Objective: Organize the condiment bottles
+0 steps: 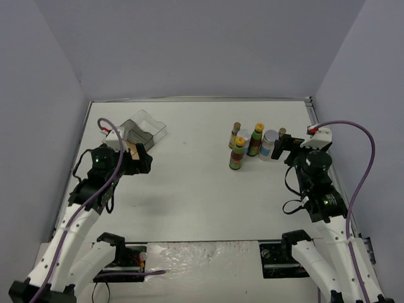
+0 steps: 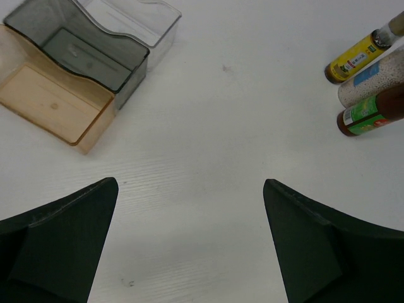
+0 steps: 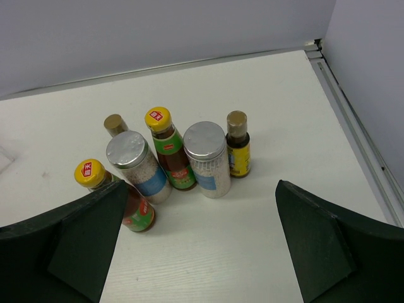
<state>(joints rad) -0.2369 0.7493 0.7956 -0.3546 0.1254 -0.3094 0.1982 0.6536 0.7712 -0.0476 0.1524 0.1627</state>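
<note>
Likely approach step: spread right claw [image 1: 283, 150] faces 6 condiment bottles [image 3: 170, 151]; next, left claw to close on the leftmost brown-capped bottle. Left claw [image 2: 190, 182] spread too.

Left claw [image 2: 190, 189], right claw [image 3: 202, 189]: both agape.

Tight cluster, open flanks

In the right wrist view the left silver-lidded jar [image 3: 129, 154], centre yellow-capped sauce [image 3: 172, 154] and right silver-lidded jar [image 3: 207, 151] stand shoulder to shoulder, with no finger gap between them. The rear brown-capped bottle [image 3: 114, 122] sits behind the left jar and is blocked from the front. The end brown-capped bottle [image 3: 238, 148] is just beside the right jar, with bare desk [image 3: 297, 139] on its outer side up to the edge rail [image 3: 355, 126]. The front yellow-capped sauce [image 3: 88, 172] stands forward of the row. The right gripper [image 1: 278, 150] has its jaws spread wide, near that end. The tray [image 1: 144, 129] is well apart at far left, with broad bare desk between.
</note>
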